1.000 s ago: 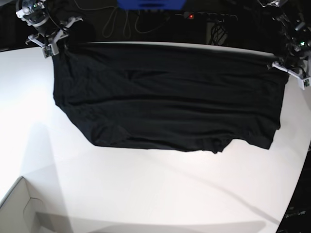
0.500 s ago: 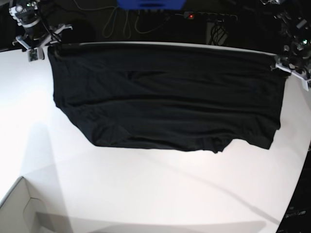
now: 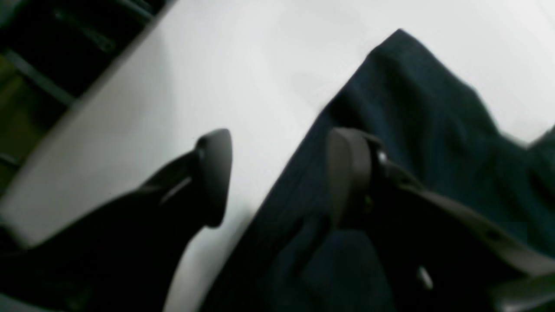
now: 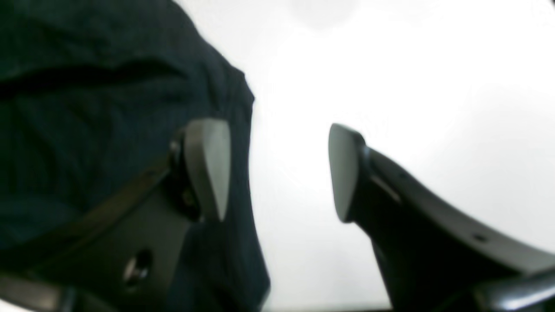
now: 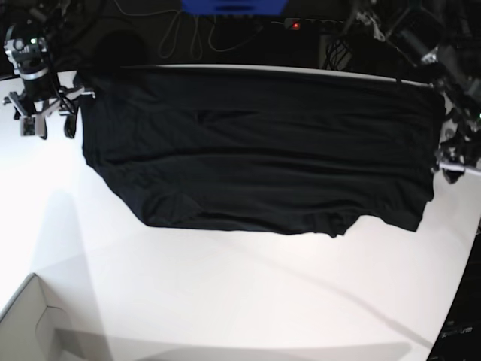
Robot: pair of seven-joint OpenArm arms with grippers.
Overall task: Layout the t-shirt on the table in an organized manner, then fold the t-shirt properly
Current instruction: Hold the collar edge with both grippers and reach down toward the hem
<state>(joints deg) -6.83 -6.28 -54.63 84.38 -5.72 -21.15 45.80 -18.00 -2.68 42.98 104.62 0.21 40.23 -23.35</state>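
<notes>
One t-shirt (image 5: 259, 147), plain black, lies spread wide across the far half of the white surface (image 5: 225, 293), its upper edge running along the far rim; lower hem looks uneven, with a small pucker near the middle. Judged light, limp and thin: it should drape and wrinkle readily, slide easily on the smooth top, and give no stiffness to push against, so any lift is best made by pinching an edge or corner, both ends at once to keep it taut. Two pincers counted. Left pincer (image 3: 277, 177), jaws apart, nothing between them, sits at the shirt's edge with one finger over cloth and the other over bare surface. Right pincer (image 4: 277, 169) likewise apart and empty, one finger above the fabric border, the other above white top. One pale box corner (image 5: 30, 323) at the near rim. Likely grip spots: the two corners just beside each pincer.
</notes>
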